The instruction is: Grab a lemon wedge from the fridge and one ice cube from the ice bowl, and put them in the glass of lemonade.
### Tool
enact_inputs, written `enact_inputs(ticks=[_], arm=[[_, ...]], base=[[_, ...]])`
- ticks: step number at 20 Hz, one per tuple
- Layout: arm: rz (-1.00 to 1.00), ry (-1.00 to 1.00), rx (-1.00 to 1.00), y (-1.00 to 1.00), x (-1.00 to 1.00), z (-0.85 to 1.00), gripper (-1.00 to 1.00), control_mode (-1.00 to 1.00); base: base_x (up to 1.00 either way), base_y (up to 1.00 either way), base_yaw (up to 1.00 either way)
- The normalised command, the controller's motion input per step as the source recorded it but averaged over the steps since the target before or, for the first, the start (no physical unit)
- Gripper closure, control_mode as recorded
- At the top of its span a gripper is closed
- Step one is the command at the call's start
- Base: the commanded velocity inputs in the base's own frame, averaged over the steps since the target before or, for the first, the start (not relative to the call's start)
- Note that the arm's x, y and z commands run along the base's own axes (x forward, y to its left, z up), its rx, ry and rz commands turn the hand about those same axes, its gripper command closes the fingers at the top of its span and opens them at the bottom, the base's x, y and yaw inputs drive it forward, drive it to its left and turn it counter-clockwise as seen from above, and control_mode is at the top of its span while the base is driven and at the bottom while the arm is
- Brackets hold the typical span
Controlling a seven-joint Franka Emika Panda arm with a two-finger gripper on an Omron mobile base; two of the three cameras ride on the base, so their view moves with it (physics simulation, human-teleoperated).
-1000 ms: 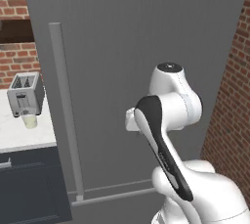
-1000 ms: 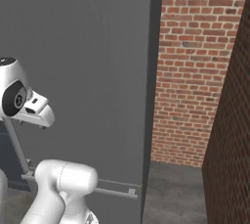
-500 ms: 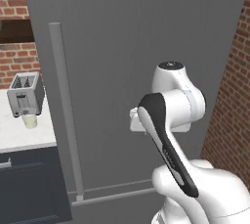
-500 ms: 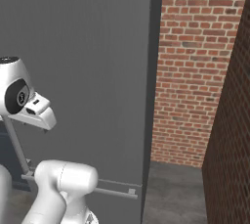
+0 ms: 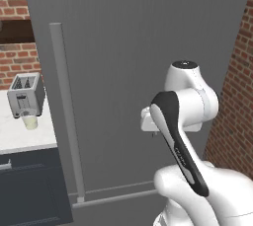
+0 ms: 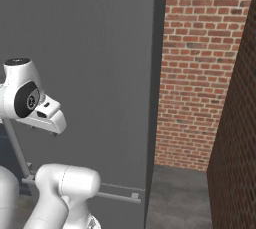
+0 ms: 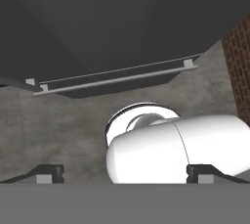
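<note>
Fridge (image 5: 138,47) shut, so interior and any lemon wedge hidden behind the dark grey door. Top of the fridge cut off at 12 o'clock in both base views. Long pale handle (image 5: 66,116) upright, long axis running 12 to 6, along the door's 9 o'clock edge in the left base view; in the right base view just a short stretch of it showing at 8 o'clock, the rest behind the arm. Horizontal pale bar (image 5: 116,198) low across the fridge front, reaching the door's lower corner at 6 o'clock.

Toaster (image 5: 24,94) on the white desk (image 5: 20,136) at 9 o'clock of the left base view, wholly inside the frame, slots facing up. Glass (image 5: 30,121) upright just in front of the toaster, pale yellow inside, small and blurry; touching the toaster or not, cannot tell. Dark cabinet front (image 5: 29,188) under the desk, cropped at 7 o'clock.

Hand (image 7: 125,174) aimed down at the grey floor (image 7: 58,125) before the fridge base; fingertips (image 7: 46,173) set far out at 8 and 4 o'clock of the hand view, spread wide, nothing between them. Brick wall (image 6: 200,73) at 3 o'clock of the fridge. No brands, labels or legible writing anywhere.
</note>
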Motion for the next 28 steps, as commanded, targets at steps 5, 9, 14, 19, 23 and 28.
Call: enact_inputs(ticks=[5,9,14,19,23,28], arm=[[-0.09,0.00,0.00,0.06,-0.01,0.00,-1.00,-1.00],[-0.10,0.00,0.00,0.00,-0.03,0.00,-1.00,1.00],[0.00,0.00,0.00,0.00,0.00,0.00,-1.00,1.00],[0.00,0.00,0.00,0.00,0.00,0.00,-1.00,1.00],[0.00,0.00,0.00,0.00,0.00,0.00,-1.00,1.00],[0.00,0.00,0.00,0.00,0.00,0.00,-1.00,1.00]], base=[[0.00,0.00,0.00],[0.00,0.05,-0.04],[-0.02,0.94,-0.14],[-0.24,1.00,-0.20],[-0.49,0.77,-0.09],[-0.58,0.53,-0.26]])
